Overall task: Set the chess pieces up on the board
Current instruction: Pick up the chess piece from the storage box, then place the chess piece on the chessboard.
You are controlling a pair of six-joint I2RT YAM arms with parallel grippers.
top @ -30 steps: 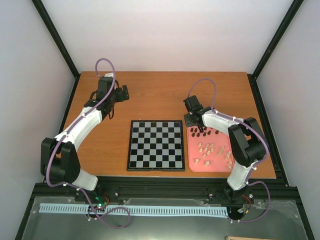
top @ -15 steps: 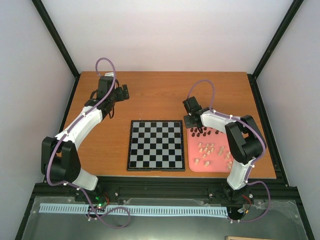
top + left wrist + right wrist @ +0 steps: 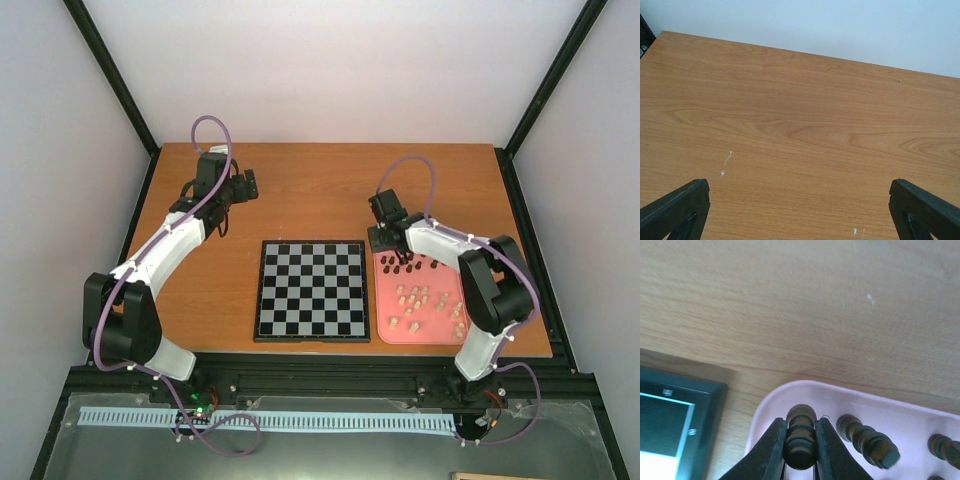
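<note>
Chess pieces point(image 3: 415, 296) inside pink tray point(image 3: 440, 333)

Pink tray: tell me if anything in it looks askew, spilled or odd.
A dark chess piece stands upright near the pink tray's far-left corner, beside the dark piece pinched in the right gripper. The pale pieces are scattered unevenly, not in rows. No damage shows.

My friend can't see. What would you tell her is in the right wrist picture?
The right gripper is shut on a dark chess piece at the corner of a pink tray. More dark pieces sit beside it, and a corner of the board shows at left.
</note>
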